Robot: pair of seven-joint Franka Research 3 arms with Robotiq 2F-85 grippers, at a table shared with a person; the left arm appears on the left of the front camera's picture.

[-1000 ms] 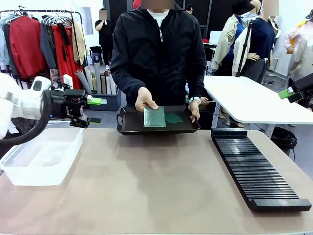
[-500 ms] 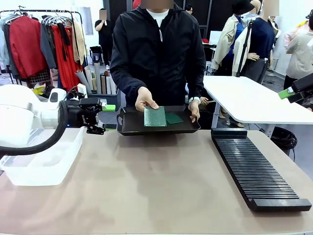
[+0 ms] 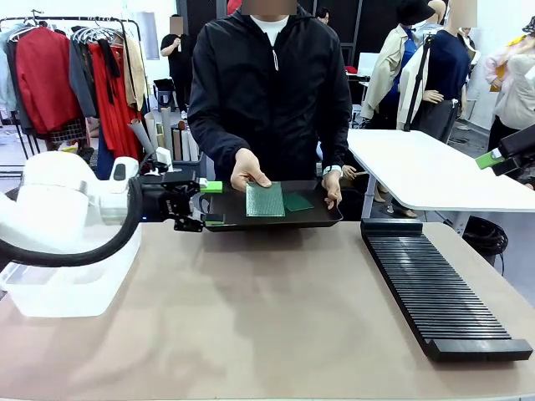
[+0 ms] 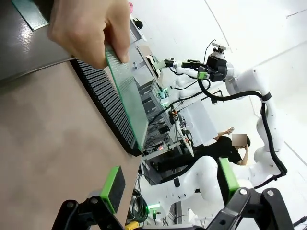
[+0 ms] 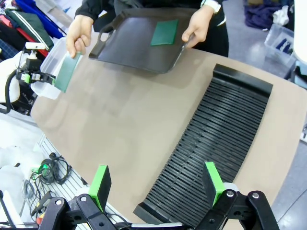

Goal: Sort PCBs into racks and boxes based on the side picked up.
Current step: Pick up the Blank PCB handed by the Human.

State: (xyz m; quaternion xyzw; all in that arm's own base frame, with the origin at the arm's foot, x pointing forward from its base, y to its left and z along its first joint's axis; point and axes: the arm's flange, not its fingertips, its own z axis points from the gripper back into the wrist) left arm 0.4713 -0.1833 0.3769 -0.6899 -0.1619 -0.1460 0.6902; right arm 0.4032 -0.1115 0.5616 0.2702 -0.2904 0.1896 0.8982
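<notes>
White left arm (image 3: 54,200), looping black cable (image 3: 117,238), black jaws, green pads (image 3: 211,187)

The left arm (image 3: 63,205) hides most of the clear tub (image 3: 67,294).

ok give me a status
Left gripper open, beside the tray. Right gripper open above the rack. PCB held up in person's hand. Gap to it clear.

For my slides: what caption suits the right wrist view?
Open right tool facing the rack; a person's hand holds one PCB, another PCB lies on the black tray.
</notes>
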